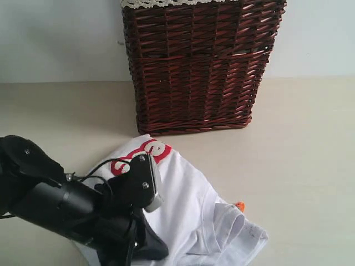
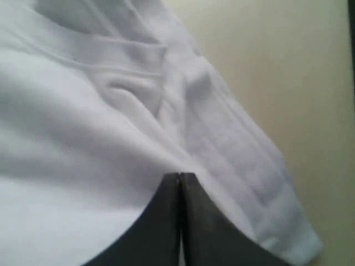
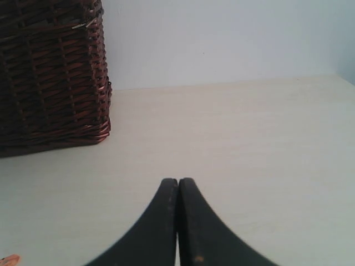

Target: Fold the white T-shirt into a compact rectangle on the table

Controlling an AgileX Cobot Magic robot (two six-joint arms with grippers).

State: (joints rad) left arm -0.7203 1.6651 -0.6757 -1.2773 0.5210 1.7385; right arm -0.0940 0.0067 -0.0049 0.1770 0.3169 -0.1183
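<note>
Looking down the left gripper (image 2: pixel 179 176), I see its jaws pressed together right at a fold of the white T-shirt (image 1: pixel 188 194), and cannot tell if cloth is caught. The right gripper (image 3: pixel 178 182) has its jaws together over plain surface (image 1: pixel 299 144). The shirt lies crumpled before the wicker basket (image 1: pixel 197 66). Folding seems barely begun; next I need to spread it flat.

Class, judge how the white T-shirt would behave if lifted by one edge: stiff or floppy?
Probably floppy: the white T-shirt lies in soft wrinkles and folds, so it would likely sag. Pushed on the table, it would probably bunch up, not slide whole.
</note>
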